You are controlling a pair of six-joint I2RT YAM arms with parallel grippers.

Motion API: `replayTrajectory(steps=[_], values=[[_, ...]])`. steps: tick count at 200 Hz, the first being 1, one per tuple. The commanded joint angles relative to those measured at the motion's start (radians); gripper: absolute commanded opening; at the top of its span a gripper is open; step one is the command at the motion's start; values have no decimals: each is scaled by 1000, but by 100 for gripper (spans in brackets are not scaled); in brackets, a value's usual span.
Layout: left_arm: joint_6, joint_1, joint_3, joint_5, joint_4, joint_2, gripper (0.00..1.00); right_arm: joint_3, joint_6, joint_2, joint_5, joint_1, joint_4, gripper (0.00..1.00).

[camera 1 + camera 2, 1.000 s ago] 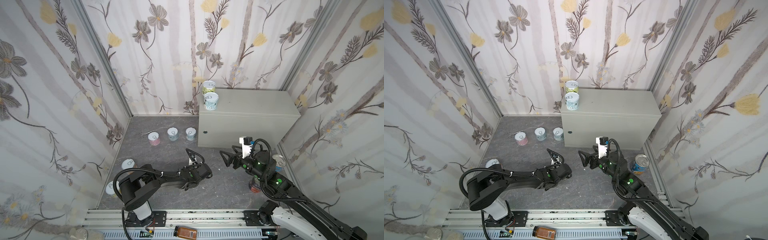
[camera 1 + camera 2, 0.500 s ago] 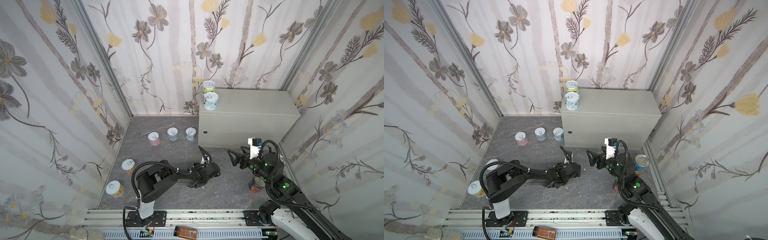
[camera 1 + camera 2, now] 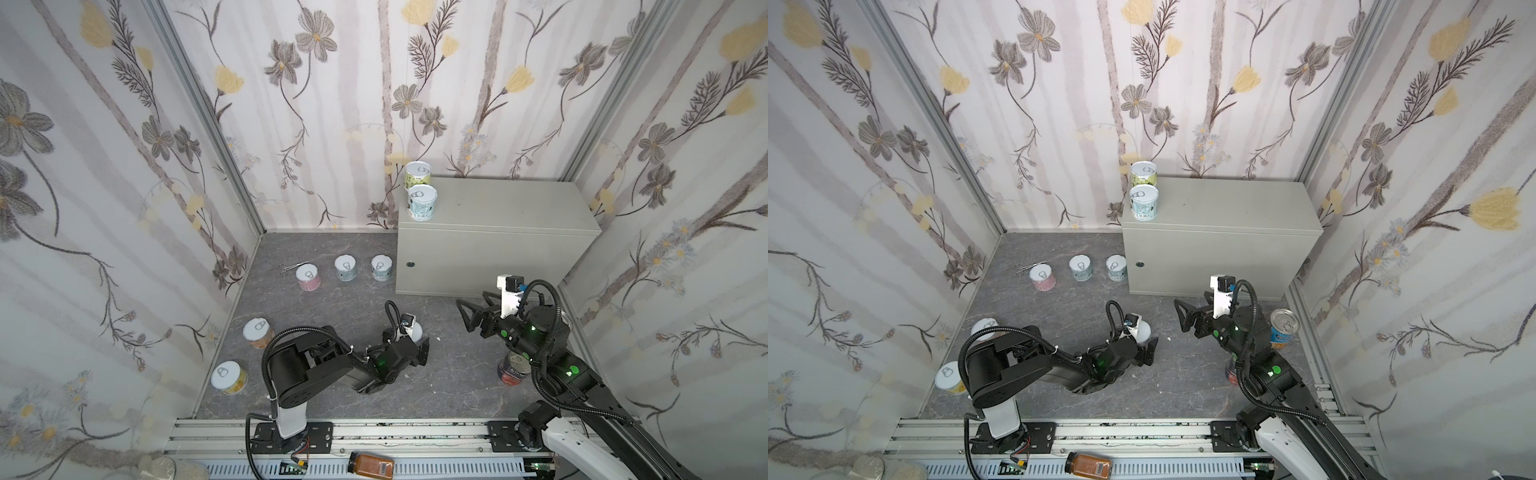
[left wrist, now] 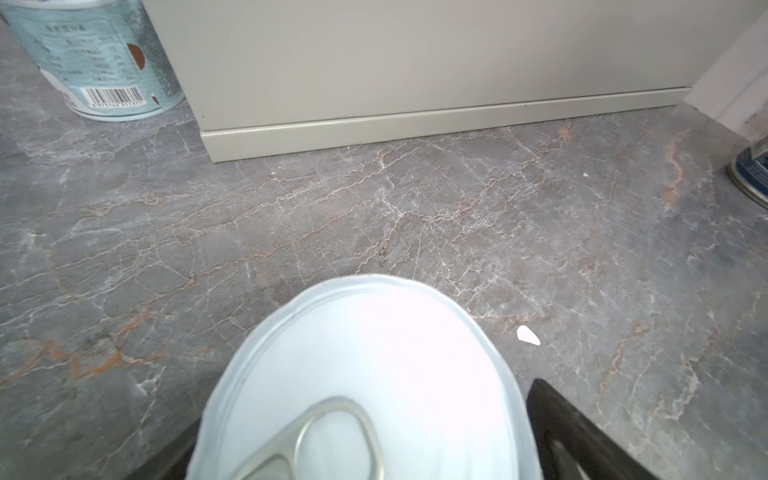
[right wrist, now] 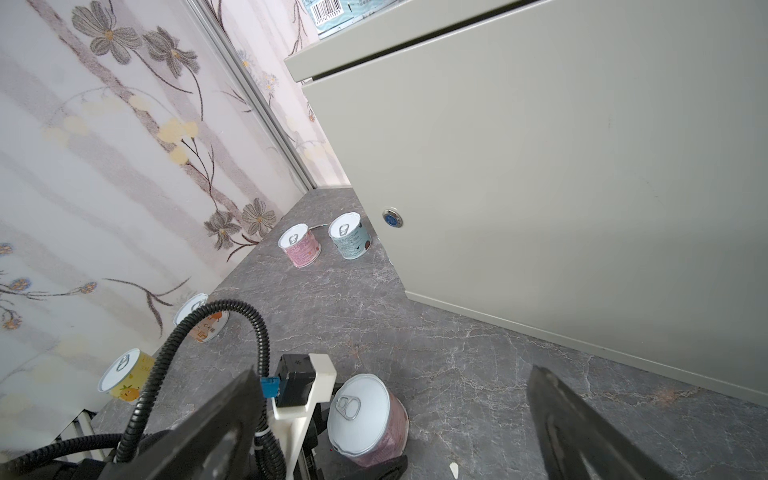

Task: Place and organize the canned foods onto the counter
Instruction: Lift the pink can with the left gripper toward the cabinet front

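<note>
Marbled floor (image 3: 332,307): can (image 5: 359,415) inside spread left gripper (image 3: 409,341); right gripper (image 3: 470,297) spread, empty. Rigid slick tin, likely weighty: you clamp mid-sidewall.

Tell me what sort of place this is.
Probably a staged robot test cell, not a real kitchen. Floral wallpaper panels box in a marbled floor. An aluminium rail carries the left arm and right arm. A grey metal cabinet stands in for a counter.

Black left arm (image 3: 291,370) and right arm (image 3: 540,328), white lower links (image 3: 291,415), ribbed black cables (image 3: 555,291), green lights (image 3: 573,369), white camera mounts (image 3: 509,297).
</note>
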Motion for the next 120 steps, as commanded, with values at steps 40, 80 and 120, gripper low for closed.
replayTrajectory(steps=[40,80,120], values=[[127,12,-65,24,469,114,99,-5,-9,6,-13,-4,-4,100],[167,20,-66,48,583,185,94,1,-14,21,-13,-7,-6,100],[206,22,-50,46,618,215,83,7,-17,37,-18,-8,-7,100]])
